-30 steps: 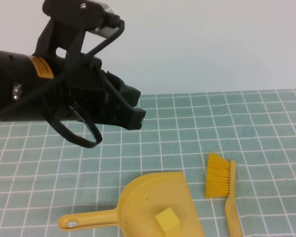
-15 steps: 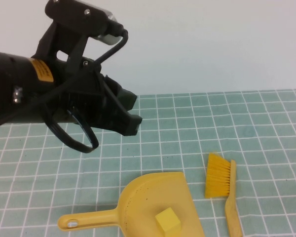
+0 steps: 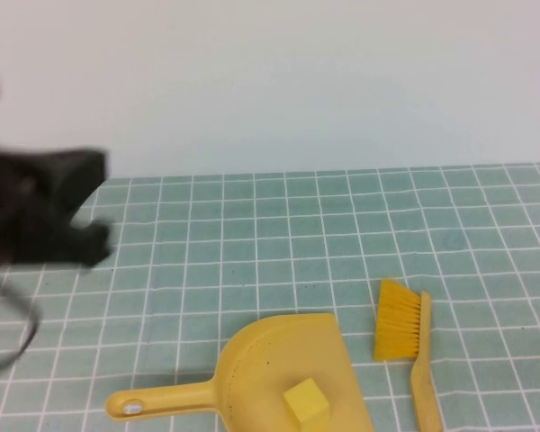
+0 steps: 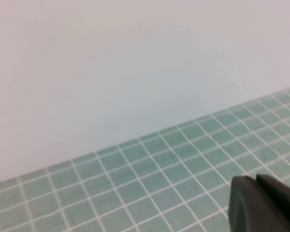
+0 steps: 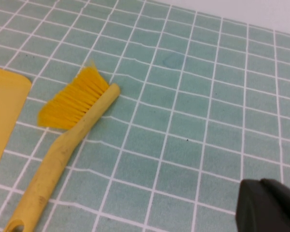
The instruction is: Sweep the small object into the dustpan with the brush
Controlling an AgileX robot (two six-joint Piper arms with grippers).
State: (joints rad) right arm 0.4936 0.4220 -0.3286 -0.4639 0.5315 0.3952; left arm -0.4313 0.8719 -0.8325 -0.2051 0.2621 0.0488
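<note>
A yellow dustpan [image 3: 252,346] lies at the front of the table with its handle pointing left. A small yellow cube [image 3: 307,401] sits inside it. A yellow brush [image 3: 401,331] lies flat on the cloth just right of the pan, bristles pointing left; nothing holds it. It also shows in the right wrist view [image 5: 73,126], with the pan's edge [image 5: 2,116] beside it. My left gripper [image 3: 97,241] is a blurred dark shape at the far left, well away from the pan; in its wrist view [image 4: 255,180] the fingers are together and empty. My right gripper [image 5: 260,183] is shut and empty, near the brush, outside the high view.
A green checked cloth [image 3: 342,225] covers the table up to a plain white wall [image 3: 297,81] at the back. No other objects stand on the cloth.
My left arm has swung quickly from above the table's left middle out to the far left edge. The dustpan, cube and brush have not moved.
</note>
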